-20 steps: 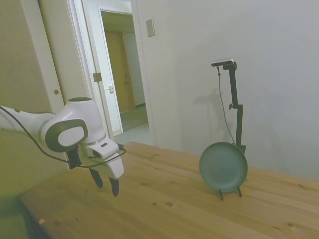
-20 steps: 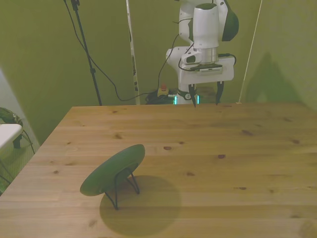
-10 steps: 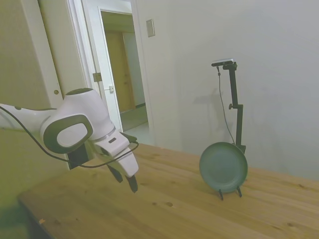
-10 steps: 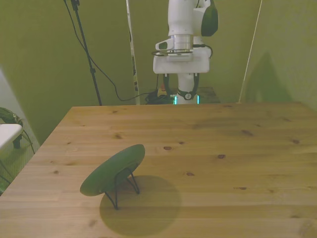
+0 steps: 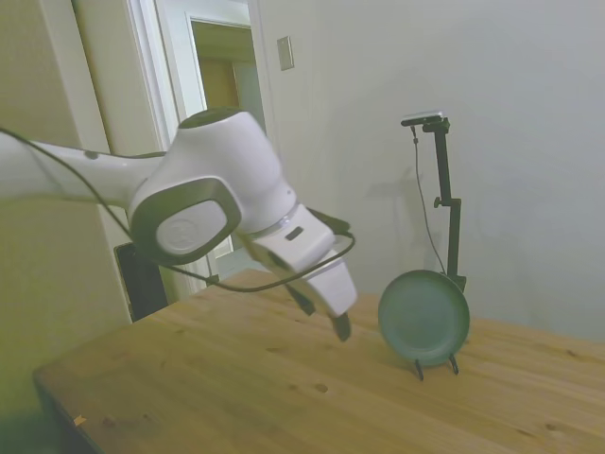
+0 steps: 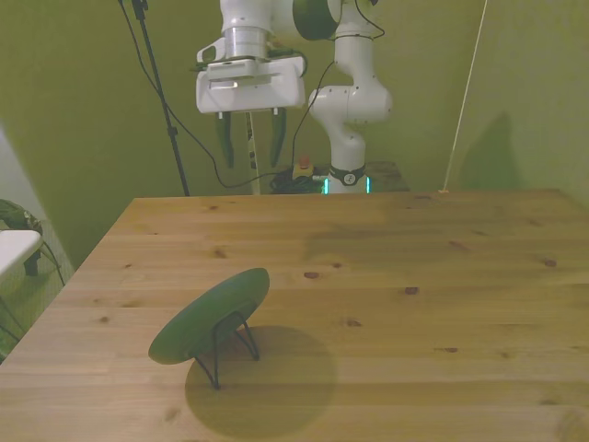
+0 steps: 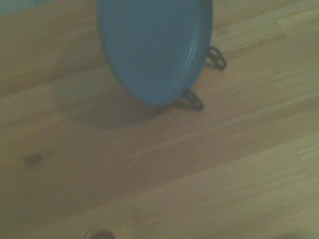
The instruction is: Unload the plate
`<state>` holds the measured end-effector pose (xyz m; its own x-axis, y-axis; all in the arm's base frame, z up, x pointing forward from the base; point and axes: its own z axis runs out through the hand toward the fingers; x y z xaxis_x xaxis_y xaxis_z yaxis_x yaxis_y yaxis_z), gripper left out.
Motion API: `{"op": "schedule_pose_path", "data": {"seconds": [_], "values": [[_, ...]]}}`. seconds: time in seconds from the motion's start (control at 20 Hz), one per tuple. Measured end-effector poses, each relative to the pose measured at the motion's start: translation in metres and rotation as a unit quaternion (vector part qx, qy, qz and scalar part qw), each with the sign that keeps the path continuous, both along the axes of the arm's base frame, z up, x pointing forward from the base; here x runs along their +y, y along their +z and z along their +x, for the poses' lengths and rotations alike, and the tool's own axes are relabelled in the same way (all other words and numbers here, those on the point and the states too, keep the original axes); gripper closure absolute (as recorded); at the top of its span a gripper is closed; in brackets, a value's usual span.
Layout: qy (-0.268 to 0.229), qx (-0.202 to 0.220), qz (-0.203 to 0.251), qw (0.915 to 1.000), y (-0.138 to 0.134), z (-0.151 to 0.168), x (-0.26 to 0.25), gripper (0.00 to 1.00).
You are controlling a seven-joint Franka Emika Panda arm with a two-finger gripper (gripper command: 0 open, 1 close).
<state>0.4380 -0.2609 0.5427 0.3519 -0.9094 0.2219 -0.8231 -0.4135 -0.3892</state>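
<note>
In the side view the white arm reached in from the left with its end effector (image 5: 337,320) held above the bench (image 5: 236,378), tilted toward the plate (image 5: 423,317) and short of it — a posture that read as an approach, lined up so the fingers could later close over the rim. From the front, the fingers hung well apart with nothing between them, plainly empty. Further right, the plate stood near the bench's far side on a thin black wire stand (image 5: 419,370), leaning back against it almost on edge; the stand's feet (image 7: 193,100) poked out under the lower rim in the wrist view. That propped pose left the top edge free — probably the easiest place to grip and lift it clear. The plate was not yet touched.
</note>
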Motion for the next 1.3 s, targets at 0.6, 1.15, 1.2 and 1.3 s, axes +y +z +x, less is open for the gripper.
{"op": "schedule_pose_path", "data": {"seconds": [0.6,1.15,1.2,1.3], "values": [[0.033,0.011,0.029,0.999,0.016,0.092,-0.018,0.0],[0.023,-0.036,0.029,0.9987,0.016,0.183,-0.015,0.0],[0.024,-0.038,0.029,0.9986,0.015,0.192,-0.011,0.0],[0.023,-0.042,0.028,0.9985,0.01,0.207,-0.008,0.0]]}}
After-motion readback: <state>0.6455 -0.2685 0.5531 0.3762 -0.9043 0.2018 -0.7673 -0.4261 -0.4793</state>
